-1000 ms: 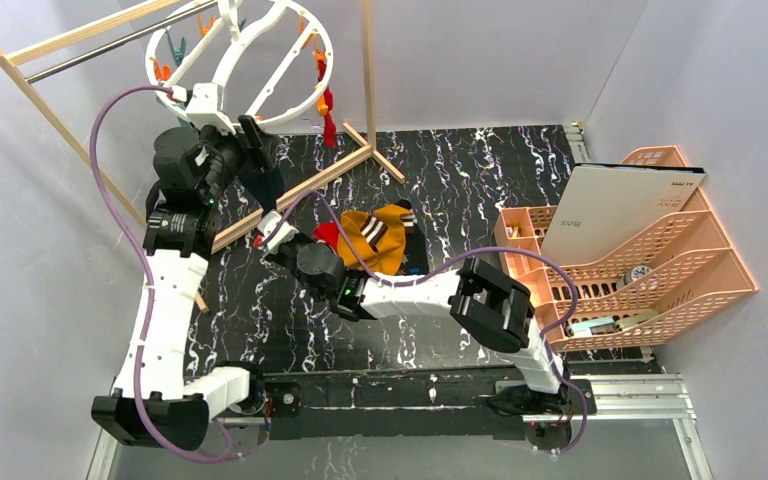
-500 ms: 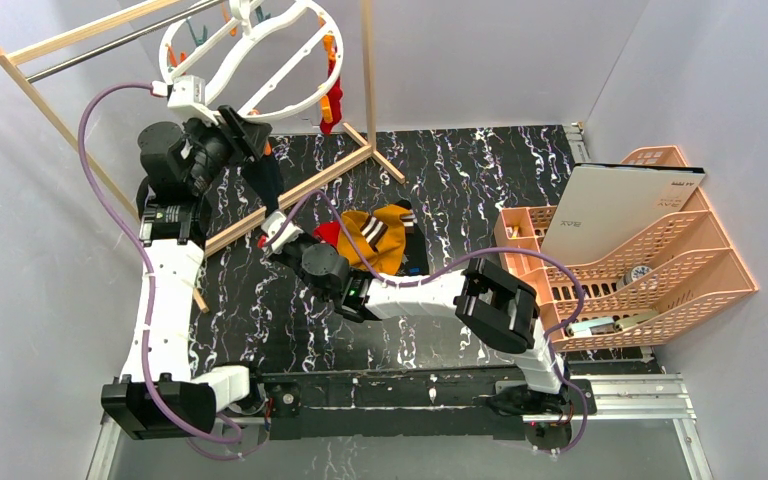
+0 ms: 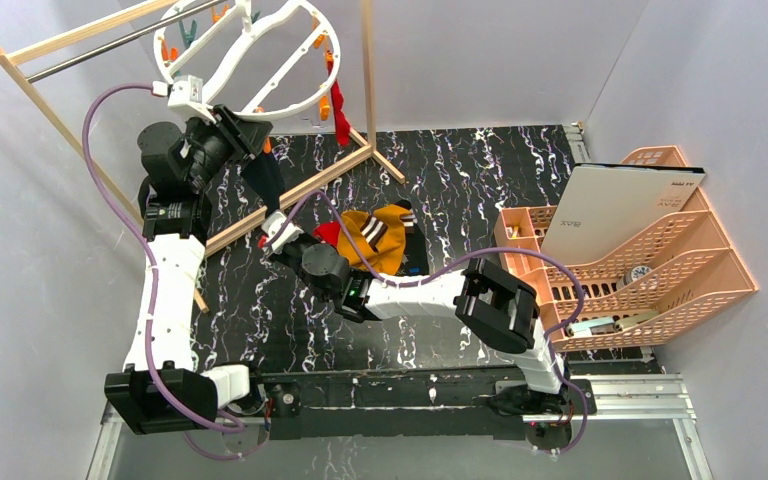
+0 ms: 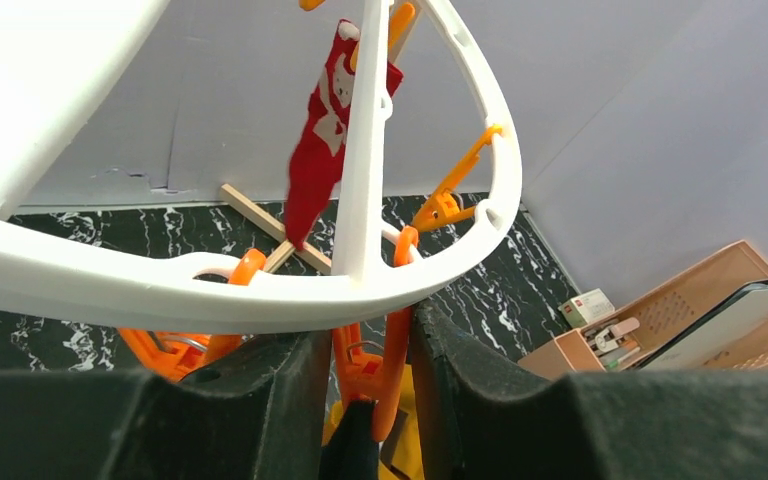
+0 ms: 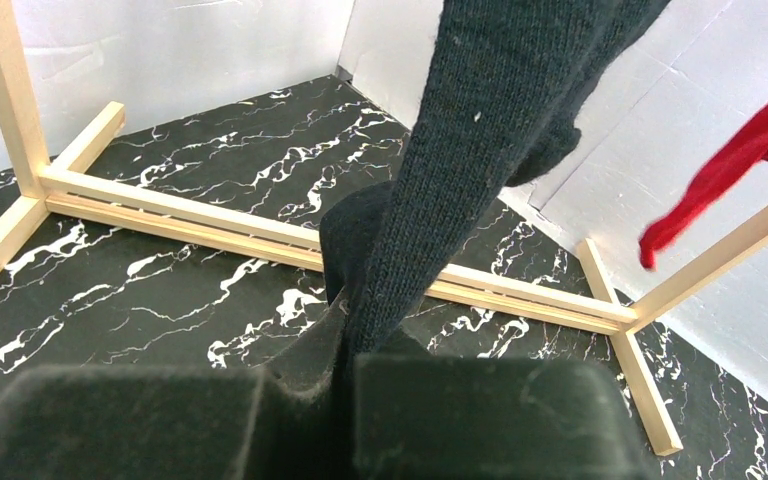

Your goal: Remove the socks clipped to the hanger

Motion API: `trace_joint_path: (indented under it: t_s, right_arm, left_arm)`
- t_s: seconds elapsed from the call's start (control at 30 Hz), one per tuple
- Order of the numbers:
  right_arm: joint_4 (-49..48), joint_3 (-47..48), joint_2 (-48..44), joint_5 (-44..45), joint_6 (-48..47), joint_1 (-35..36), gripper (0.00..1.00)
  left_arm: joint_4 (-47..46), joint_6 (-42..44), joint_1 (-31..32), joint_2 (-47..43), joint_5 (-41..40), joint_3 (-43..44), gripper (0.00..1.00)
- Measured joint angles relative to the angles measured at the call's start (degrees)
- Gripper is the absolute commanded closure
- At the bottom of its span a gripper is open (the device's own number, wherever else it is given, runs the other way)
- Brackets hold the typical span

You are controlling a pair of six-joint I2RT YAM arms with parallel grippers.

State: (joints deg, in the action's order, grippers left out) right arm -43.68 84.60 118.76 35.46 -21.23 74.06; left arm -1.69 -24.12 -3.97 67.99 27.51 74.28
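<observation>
From above, the left pincer [image 3: 243, 135] is up at the lower rim of the white ring hanger [image 3: 228, 62]. A black sock [image 3: 263, 180] runs taut from just below it down to the right pincer [image 3: 276, 228]. A red sock [image 3: 338, 105] hangs from the rim, right of the left pincer. A mustard and red heap of socks [image 3: 378, 240] lies on the worktop [image 3: 480, 190] just right of the right pincer. The base bar of the wooden rack [image 3: 310, 185] passes under the black sock.

At the left wrist, the fingers are closed on an orange clip [image 4: 370, 370] beneath the ring, with the red sock higher up beyond it.

At the right wrist, the pincer is clamped on the black sock's lower end. The knit stretches up and away, with rack bars beyond and bare marbled worktop to the left.
</observation>
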Motion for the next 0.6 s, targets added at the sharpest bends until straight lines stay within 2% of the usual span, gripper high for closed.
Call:
trace_joint_path:
  t_s: [0.1,0.17,0.2,0.27,0.33,0.47,0.6]
  right_arm:
    - [0.0,0.0,0.0,0.0,0.0,0.0,0.99]
    - [0.1,0.0,0.0,0.0,0.0,0.0,0.99]
    - [0.1,0.0,0.0,0.0,0.0,0.0,0.99]
    - [0.1,0.0,0.0,0.0,0.0,0.0,0.99]
    - [0.2,0.0,0.0,0.0,0.0,0.0,0.99]
    - [0.2,0.0,0.0,0.0,0.0,0.1,0.99]
    - [0.2,0.0,0.0,0.0,0.0,0.1,0.99]
  left_arm:
    - [-1.0,-0.6,-0.2,0.0,0.7,-0.1,0.84]
    - [-1.4,-0.7,-0.3,0.0,1.0,-0.1,0.83]
    - [-1.5,-0.8,-0.4,0.0,1.1,-0.1,0.77]
    - [-1.4,-0.8,-0.5,0.0,1.1,-0.1,0.58]
    - [-1.1,-0.4,-0.5,0.0,0.9,-0.1,0.51]
    - [-0.7,0.2,-0.7,-0.2,0.3,-0.1,0.47]
    - [-0.7,1.0,-0.7,-0.4,-0.2,-0.1,0.23]
